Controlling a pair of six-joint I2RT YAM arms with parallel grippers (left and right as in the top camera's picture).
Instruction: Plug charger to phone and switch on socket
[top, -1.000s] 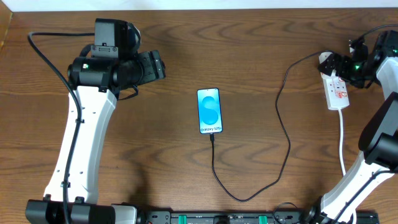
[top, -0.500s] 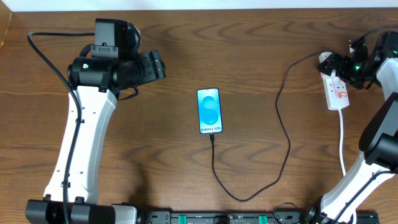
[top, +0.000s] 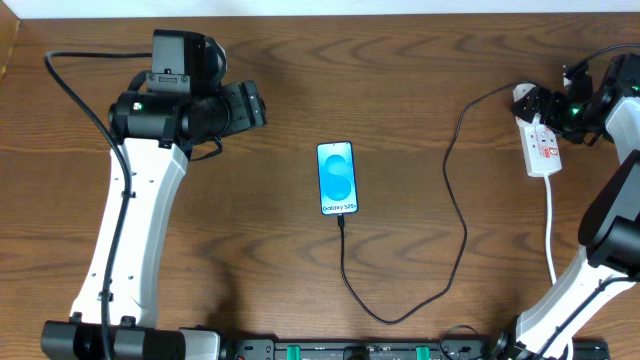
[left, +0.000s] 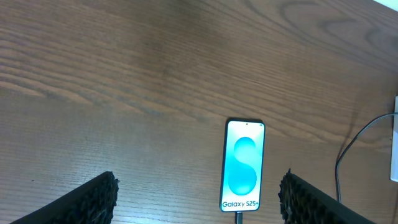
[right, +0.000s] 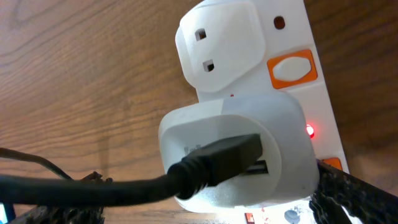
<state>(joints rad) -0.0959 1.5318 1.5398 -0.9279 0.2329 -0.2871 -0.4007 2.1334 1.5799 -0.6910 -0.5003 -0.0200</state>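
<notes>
Far left of the phone (top: 337, 178), the left claw (top: 255, 105) hangs above bare table (top: 400, 80) with its jaws wide apart and empty, aimed at the phone. The phone lies flat with its screen lit. The charger (top: 455, 200) meets the phone's near edge, seemingly seated, then loops toward the near edge and climbs right of the phone to a white adapter (right: 236, 143) in the socket (top: 543, 150). The right claw (top: 538, 108) hovers there, spread open astride the adapter and gripping nothing. A red lamp (right: 309, 130) glows beside the adapter, so that outlet may already be live. If not, the orange switch (right: 329, 163) next to it, not the orange rocker (right: 292, 68) by the empty outlet, likely needs one fingertip pressed straight down without nudging the adapter. The strip lies far right of the phone near the table's far edge, so room there is tight, while left of the phone the wood is open.
</notes>
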